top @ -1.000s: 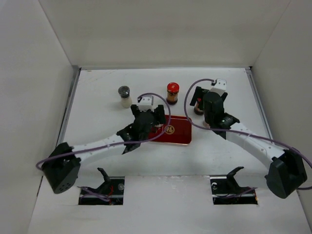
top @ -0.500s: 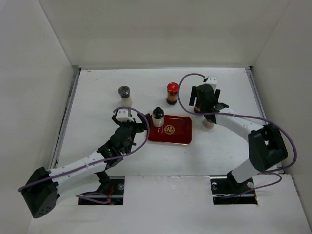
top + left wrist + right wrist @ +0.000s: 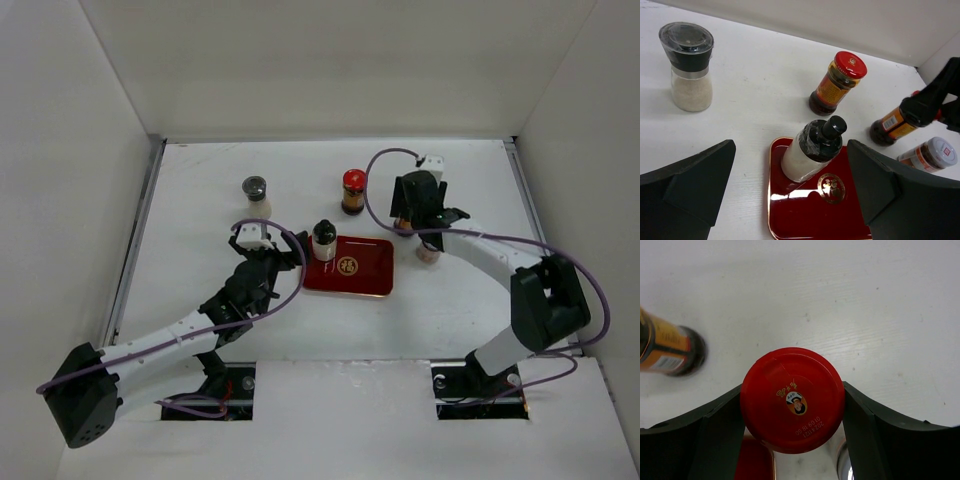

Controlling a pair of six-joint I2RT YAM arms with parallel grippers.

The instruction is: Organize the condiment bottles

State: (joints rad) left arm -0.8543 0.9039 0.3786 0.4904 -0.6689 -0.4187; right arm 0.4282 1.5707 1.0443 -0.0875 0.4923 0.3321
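- The left claw (image 3: 287, 257) has pulled back toward its base, fingers spread and empty.
- The black-capped bottle (image 3: 323, 240) it let go now stands on the far left corner of the red tray (image 3: 365, 275), so one is placed.
- Further back, the right claw (image 3: 793, 405) has closed on the cap of a red-capped jar (image 3: 887, 127), probably the next to move.
- A white-lidded jar (image 3: 428, 252), another red-capped jar (image 3: 353, 190) and a grinder (image 3: 256, 195) wait on the table.
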